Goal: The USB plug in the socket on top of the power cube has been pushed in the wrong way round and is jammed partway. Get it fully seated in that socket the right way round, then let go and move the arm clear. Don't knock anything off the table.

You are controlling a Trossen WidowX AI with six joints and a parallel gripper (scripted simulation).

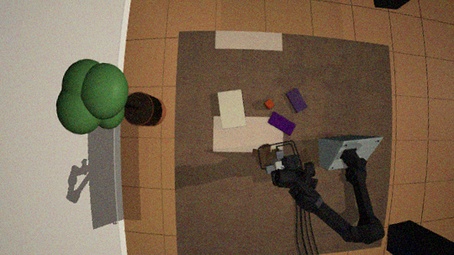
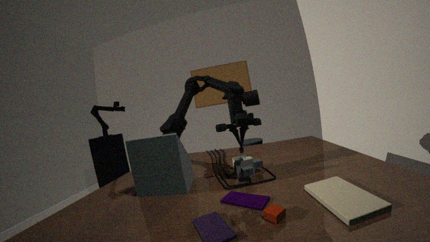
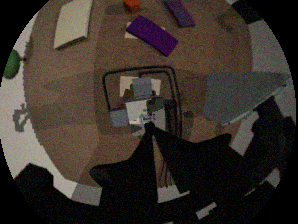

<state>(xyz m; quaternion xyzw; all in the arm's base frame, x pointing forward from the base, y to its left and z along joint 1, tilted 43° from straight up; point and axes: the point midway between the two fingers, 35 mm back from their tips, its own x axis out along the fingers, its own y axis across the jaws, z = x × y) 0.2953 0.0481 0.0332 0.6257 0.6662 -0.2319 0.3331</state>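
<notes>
The power cube [image 1: 278,165] [image 2: 238,160] [image 3: 134,112] is a small white block with grey adapters on its sides. My gripper [image 2: 241,148] [image 3: 151,130] points down above its top, the fingers nearly together and shut on the small black USB plug [image 2: 241,151]. In the exterior view a narrow gap shows between the plug and the cube's top, so the plug is out of the socket. Dark and pale marks show on the cube's top in the wrist view; the socket's opening and which way round the plug faces are too small to tell.
Black cables [image 2: 249,184] [image 3: 105,92] loop around the cube. A grey-green slanted block [image 1: 329,149] [image 2: 157,166] [image 3: 237,95] stands beside it. Two purple slabs [image 2: 245,200] [image 2: 214,227], an orange block [image 2: 274,214] and a cream book [image 2: 348,198] lie on the table.
</notes>
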